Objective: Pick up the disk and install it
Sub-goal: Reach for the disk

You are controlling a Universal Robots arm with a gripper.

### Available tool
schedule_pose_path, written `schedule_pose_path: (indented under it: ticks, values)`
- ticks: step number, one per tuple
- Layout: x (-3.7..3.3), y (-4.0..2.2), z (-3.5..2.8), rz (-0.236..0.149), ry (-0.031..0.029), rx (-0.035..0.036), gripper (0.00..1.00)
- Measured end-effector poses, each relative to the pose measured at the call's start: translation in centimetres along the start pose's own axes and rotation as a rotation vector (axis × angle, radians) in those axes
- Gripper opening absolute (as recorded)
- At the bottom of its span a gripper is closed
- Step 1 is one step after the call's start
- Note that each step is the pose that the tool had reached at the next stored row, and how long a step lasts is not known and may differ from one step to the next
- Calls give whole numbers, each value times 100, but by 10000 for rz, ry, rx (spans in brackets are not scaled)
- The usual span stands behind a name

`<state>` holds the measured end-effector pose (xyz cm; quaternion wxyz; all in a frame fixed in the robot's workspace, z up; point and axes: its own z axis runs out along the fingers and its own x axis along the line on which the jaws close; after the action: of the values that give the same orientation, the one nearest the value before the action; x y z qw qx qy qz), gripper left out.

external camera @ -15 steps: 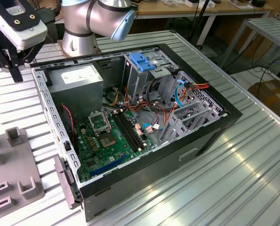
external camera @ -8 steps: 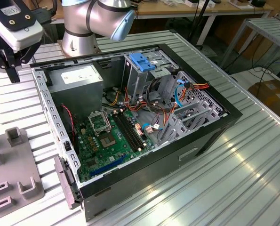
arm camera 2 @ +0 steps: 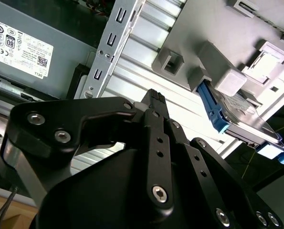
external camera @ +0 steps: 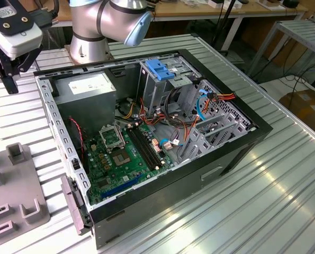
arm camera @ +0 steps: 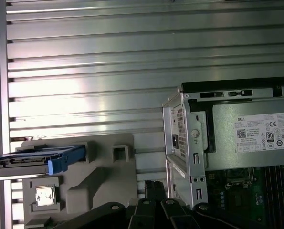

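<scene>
**A:** Which step is in hand here?

**B:** The pick-up, I judge, and an early part of it. In the second wrist view the disk (arm camera 2: 249,126) stands on edge in the grey holder (arm camera 2: 204,28), its blue bracket running along its edges. The holder sits on the worktop (external camera: 263,201), outside the computer case (external camera: 226,153). Nothing has been installed yet.

**A:** And the tool?

**B:** In the first wrist view the tool (arm camera: 154,183) has its jaws drawn together with nothing between them. It hangs over the slatted worktop, between the holder and the corner of the case that houses the power supply (arm camera: 256,138). It is apart from the disk.

**A:** So what does a grasp call for?

**B:** As I read it, the jaws must part wider than the disk is thick. The tool must then line up squarely over the disk's upper edge so that the pads close on the flat faces. The holder's posts stand close by, so the descent wants care.

**A:** And the installing?

**B:** That is all to come. The drive cage (external camera: 157,92) under the blue handle (external camera: 160,69) looks the likely place, though I can't see a free slot.
</scene>
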<state>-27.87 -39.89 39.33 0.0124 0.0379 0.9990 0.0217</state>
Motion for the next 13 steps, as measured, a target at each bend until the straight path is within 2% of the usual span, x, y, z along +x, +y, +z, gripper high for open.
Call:
schedule_pose_path:
  ticks: [13]
  values:
    - [136,-10,-3,0,0,-1,10]
